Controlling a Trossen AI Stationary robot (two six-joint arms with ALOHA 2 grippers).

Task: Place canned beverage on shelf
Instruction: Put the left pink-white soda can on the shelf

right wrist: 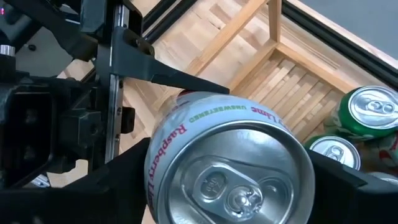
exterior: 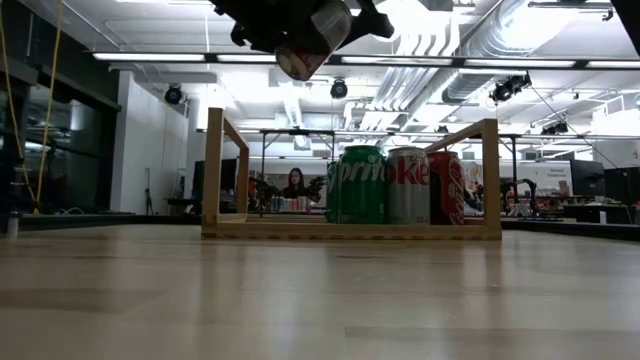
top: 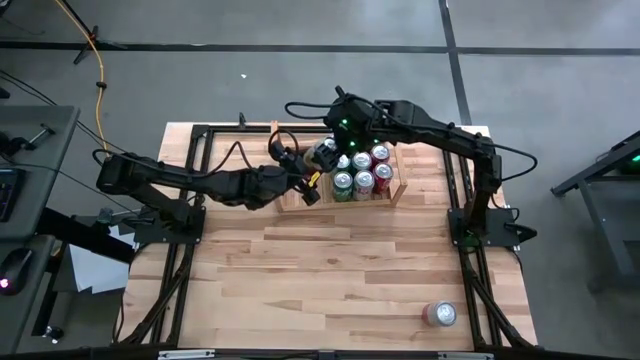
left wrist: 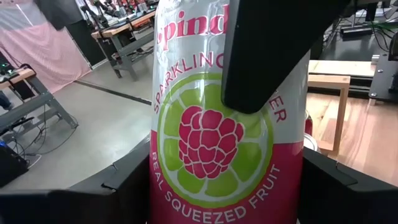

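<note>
Holding a raspberry-lime sparkling water can [right wrist: 231, 165] in the air above the shelf [top: 300, 203], both tools meet at the rack's empty left half. The left tool [top: 312, 172] reaches in from the left side of the bench [top: 330, 280]; in its wrist view the can fills the space between its two fingers [left wrist: 124, 186], which press on the can's sides, so this tool is closed on the can. The right tool [top: 335, 150] comes from the far right over the rack; in its wrist view its fingers flank the can's top end, one on each side, lying against or very close to the can wall, but whether they actually clamp it I cannot tell. The can is tilted, pull-tab end toward the right wrist camera, and in the low view it hangs clear above the rack's empty left half, not touching the slats. The shelf's right half carries cans in two rows: a green Sprite can [exterior: 361, 185], a silver Diet Coke can [exterior: 408, 185] and a red Coke can [exterior: 447, 187] at the front. One more can [top: 440, 315] lies alone on the bench near the front right corner, well apart from the shelf.
</note>
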